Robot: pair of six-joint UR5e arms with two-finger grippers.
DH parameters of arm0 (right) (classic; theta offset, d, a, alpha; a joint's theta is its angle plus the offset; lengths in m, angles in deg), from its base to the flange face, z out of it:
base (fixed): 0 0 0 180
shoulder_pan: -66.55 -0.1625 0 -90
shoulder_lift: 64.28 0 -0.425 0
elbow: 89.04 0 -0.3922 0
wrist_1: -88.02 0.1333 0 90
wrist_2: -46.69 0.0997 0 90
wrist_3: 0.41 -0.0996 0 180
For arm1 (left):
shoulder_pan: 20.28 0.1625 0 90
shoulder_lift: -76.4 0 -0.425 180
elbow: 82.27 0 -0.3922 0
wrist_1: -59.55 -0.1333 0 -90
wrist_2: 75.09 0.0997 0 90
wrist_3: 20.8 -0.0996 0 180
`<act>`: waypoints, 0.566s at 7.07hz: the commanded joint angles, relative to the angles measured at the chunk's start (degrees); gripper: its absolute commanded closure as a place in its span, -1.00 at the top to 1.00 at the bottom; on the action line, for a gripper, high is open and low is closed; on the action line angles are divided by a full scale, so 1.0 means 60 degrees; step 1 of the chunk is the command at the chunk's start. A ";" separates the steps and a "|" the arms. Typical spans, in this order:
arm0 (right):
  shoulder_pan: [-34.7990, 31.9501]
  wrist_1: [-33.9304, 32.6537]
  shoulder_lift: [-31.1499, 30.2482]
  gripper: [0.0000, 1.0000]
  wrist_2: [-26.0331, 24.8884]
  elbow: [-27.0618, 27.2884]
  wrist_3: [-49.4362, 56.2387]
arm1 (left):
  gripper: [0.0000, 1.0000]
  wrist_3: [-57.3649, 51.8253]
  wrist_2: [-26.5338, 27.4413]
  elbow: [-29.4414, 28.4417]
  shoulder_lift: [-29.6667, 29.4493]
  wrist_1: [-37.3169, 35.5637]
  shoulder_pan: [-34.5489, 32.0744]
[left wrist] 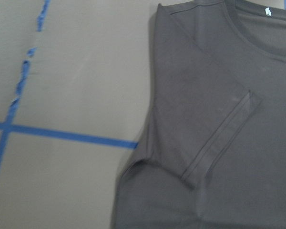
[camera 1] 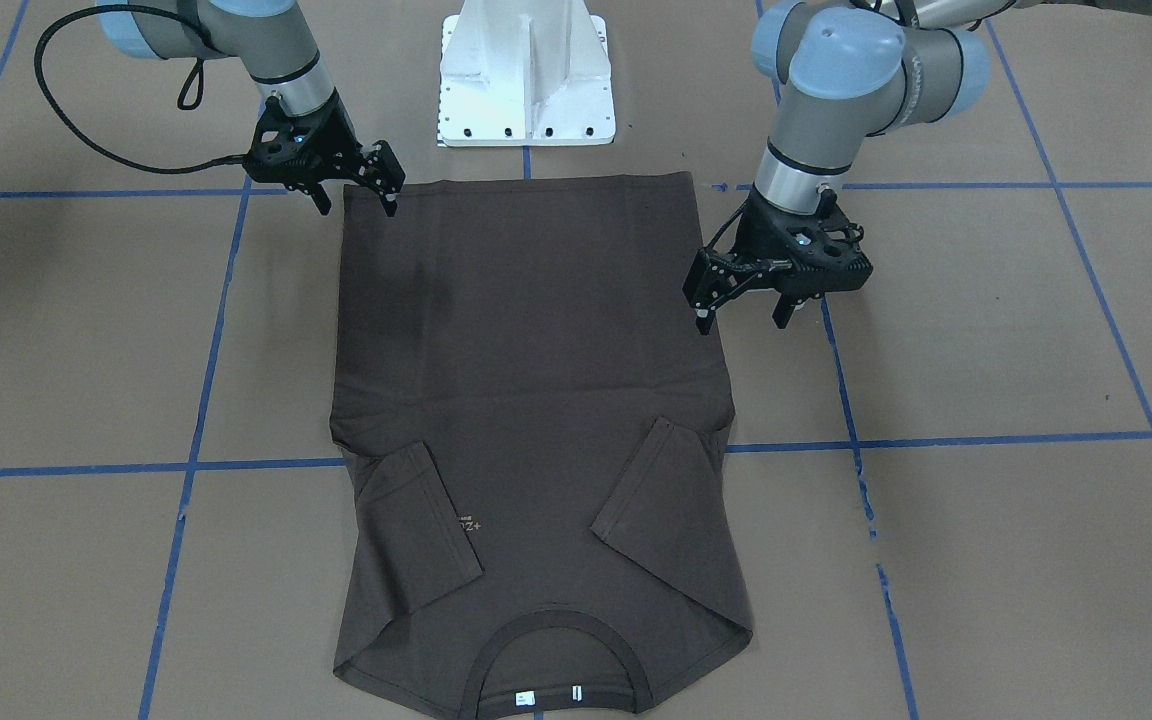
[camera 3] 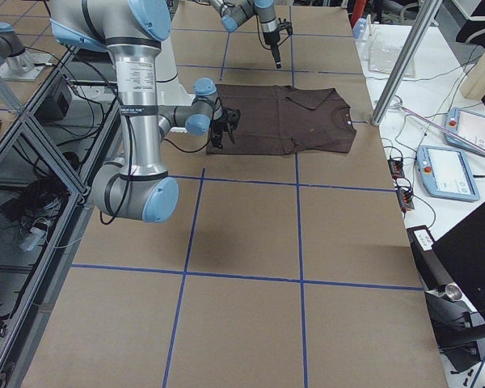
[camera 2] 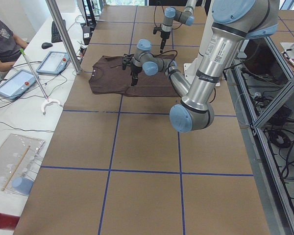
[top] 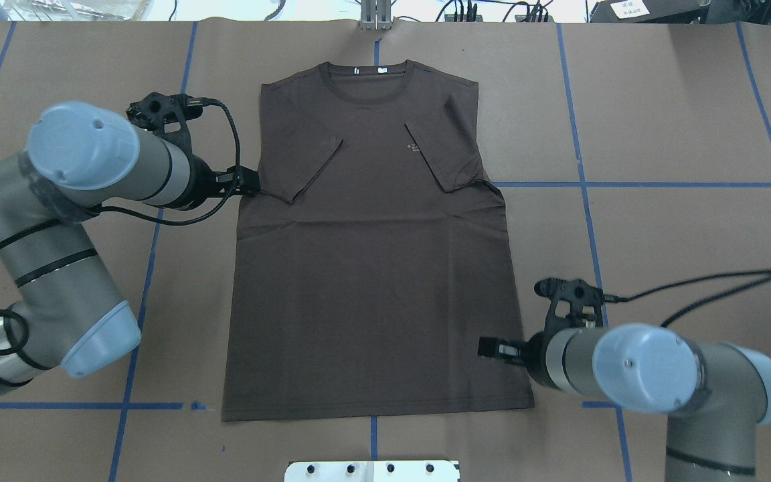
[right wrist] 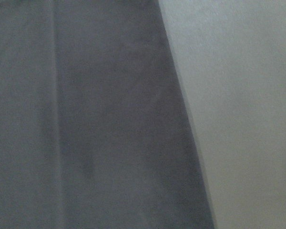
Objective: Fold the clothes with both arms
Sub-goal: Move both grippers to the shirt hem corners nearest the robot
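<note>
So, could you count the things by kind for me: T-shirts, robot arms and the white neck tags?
T-shirt: 1
Robot arms: 2, the left arm and the right arm
White neck tags: 2
Total: 5

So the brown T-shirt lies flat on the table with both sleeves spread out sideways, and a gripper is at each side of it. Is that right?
Not quite: both sleeves are folded inward onto the chest, as the overhead view shows. The rest holds: the T-shirt lies flat, and the left gripper and right gripper are at its sides.
</note>
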 commanded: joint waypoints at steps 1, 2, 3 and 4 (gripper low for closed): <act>0.0727 0.0152 -0.0483 1.00 -0.0498 0.0030 -0.0456 | 1.00 -0.0012 -0.0033 0.0245 0.0171 -0.0050 0.0009; 0.0727 0.0151 -0.0541 1.00 -0.0368 0.0001 -0.0456 | 1.00 -0.0012 -0.0033 0.0231 0.0170 -0.0036 0.0009; 0.0727 0.0151 -0.0527 1.00 -0.0221 0.0001 -0.0456 | 1.00 -0.0012 -0.0033 0.0231 0.0170 -0.0021 0.0023; 0.0727 0.0151 -0.0455 0.96 -0.0060 -0.0014 -0.0456 | 1.00 -0.0012 -0.0019 0.0231 0.0156 -0.0021 0.0024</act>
